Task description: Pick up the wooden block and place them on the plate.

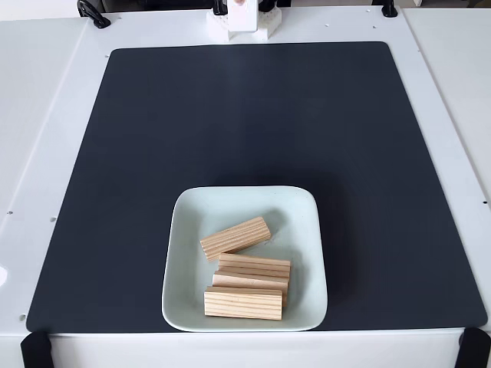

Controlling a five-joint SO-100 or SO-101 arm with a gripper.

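The plate [230,205], a pale mint-white square dish with rounded corners, sits on the dark mat near the front edge in the fixed view. Several wooden blocks lie inside it. One wooden block [235,238] lies tilted near the plate's middle. Below it, two more blocks [254,265] [249,281] lie side by side and touching. The nearest block [243,303] rests against the plate's front rim with its striped grain facing the camera.
A black mat [245,130] covers most of the white table [46,115]. The arm's white base [239,23] stands at the far edge, top centre. Black clamps [93,14] [34,349] hold the table's corners.
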